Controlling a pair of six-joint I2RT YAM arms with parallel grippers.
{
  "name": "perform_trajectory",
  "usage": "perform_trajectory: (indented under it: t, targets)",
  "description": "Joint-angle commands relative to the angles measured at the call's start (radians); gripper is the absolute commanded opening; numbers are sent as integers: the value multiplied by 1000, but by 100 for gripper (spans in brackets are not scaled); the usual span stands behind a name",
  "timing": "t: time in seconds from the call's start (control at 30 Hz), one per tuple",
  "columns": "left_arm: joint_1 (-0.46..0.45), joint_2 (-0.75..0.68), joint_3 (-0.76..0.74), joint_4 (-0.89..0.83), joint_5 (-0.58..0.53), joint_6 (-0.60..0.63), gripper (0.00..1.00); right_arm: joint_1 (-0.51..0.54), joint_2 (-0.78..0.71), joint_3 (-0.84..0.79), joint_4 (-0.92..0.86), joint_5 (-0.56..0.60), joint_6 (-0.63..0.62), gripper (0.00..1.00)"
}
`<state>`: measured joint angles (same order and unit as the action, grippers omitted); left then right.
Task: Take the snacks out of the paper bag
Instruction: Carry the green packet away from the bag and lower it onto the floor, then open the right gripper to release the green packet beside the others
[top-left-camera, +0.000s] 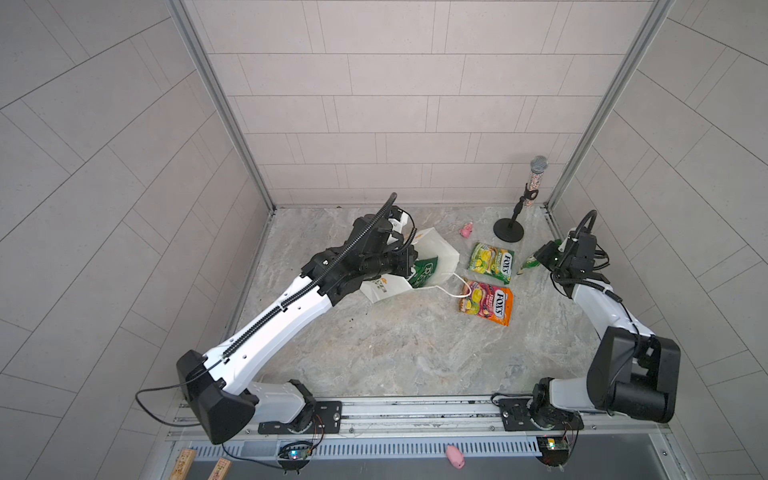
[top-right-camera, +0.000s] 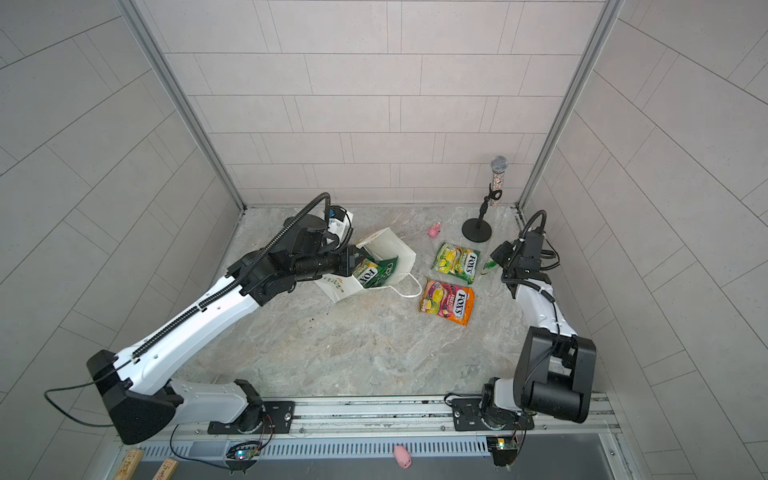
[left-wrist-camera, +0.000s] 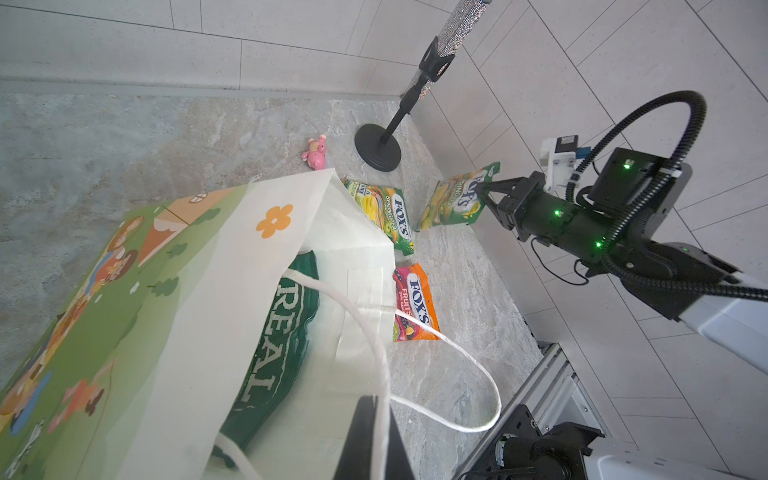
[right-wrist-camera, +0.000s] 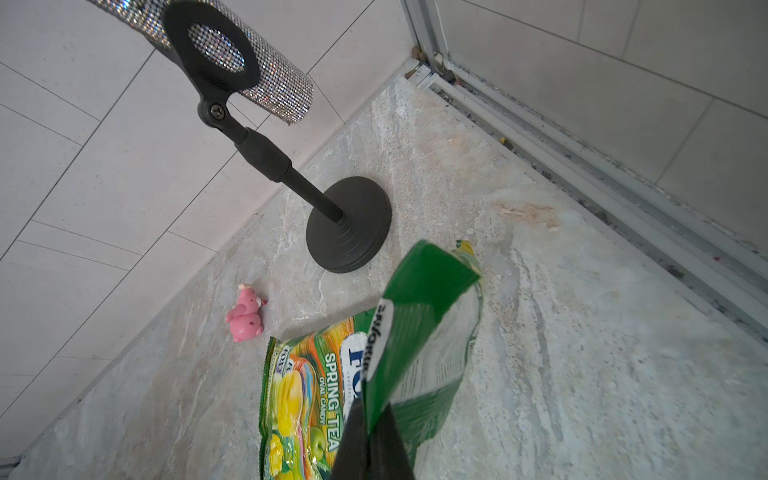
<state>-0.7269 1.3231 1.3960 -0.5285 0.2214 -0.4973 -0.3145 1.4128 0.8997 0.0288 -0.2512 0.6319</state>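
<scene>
The left arm (top-left-camera: 270, 324) stretches forward, left tool (top-right-camera: 354, 262) pinched on bag (left-wrist-camera: 232, 249) rim; right arm (top-left-camera: 602, 307) bent, right tool (left-wrist-camera: 482, 193) clamping packet (left-wrist-camera: 451, 199).

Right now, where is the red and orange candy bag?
In both top views the glossy red-orange FOX'S candy packet lies flat right of centre, in front of a yellow-green FOX'S packet, beside the cord handle of the white paper bag.

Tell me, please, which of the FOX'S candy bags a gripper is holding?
The yellow-green bag pinched upright by the right gripper. The flat yellow-green bag and the red-orange bag lie loose on the table.
</scene>
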Motion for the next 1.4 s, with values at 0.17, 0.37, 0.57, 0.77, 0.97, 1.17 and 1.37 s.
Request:
perform_trajectory:
  t: [0.17, 0.37, 0.57, 0.77, 0.97, 1.17, 1.37]
  targets:
    - [-3, -14, 1, 15, 20, 0, 0, -69, 57, -1, 164, -89, 26, 0]
    - [-3, -9, 5, 16, 25, 3, 0, -126, 45, -115, 133, -119, 36, 0]
    - [-3, -11, 0, 18, 36, 1, 0, -162, 52, -163, 7, -56, 3, 0]
    - [-3, -15, 0, 19, 62, 3, 0, -181, 70, -158, -58, -45, -25, 35]
    - [-3, -16, -2, 21, 104, 0, 0, -181, -17, -123, -184, -28, -50, 62]
    - [-3, -22, -10, 16, 143, 2, 0, -164, -166, -153, -168, -221, -4, 64]
    - [-14, -33, -42, 40, 163, -48, 0, -36, -338, -141, -233, -329, 3, 64]
